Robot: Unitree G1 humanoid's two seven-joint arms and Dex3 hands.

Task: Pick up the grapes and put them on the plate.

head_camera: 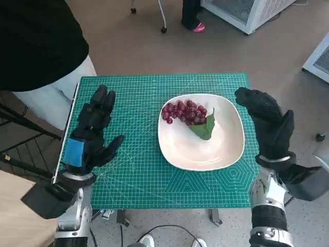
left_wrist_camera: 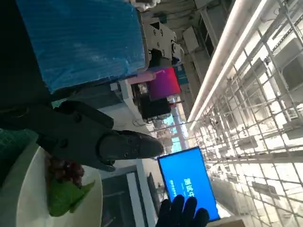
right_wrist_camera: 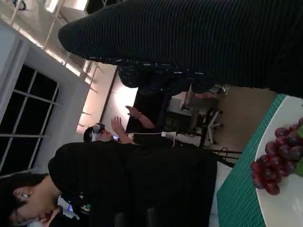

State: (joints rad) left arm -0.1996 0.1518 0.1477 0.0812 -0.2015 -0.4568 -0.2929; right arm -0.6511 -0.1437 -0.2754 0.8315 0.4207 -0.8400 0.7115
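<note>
**Grapes lie on the plate, both hands free**

The grapes (head_camera: 185, 112) lie as a small dark-red bunch on the far left part of the white plate (head_camera: 226, 149), with a green leaf (head_camera: 204, 127) just beside them on the near right. The plate sits right of centre on the green cutting mat (head_camera: 139, 170) that covers the table.

The left hand (head_camera: 92, 131) hovers over the left side of the mat, well apart from the plate, fingers spread and nothing in it. The right hand (head_camera: 267, 123) stands at the plate's right edge, fingers apart, also holding nothing.

Judging from this layout, the task looks done or nearly so, since the bunch already rests inside the rim.

As for handling, the bunch is probably light, and its round berries look smooth and likely slippery. They may bruise or come loose under a hard squeeze. If it needs moving, a soft grip around the body of the cluster, fingers cupped under the berries, seems safest; no stem shows clearly enough to pinch.

A person (right_wrist_camera: 118, 184) in black stands near the table.
</note>
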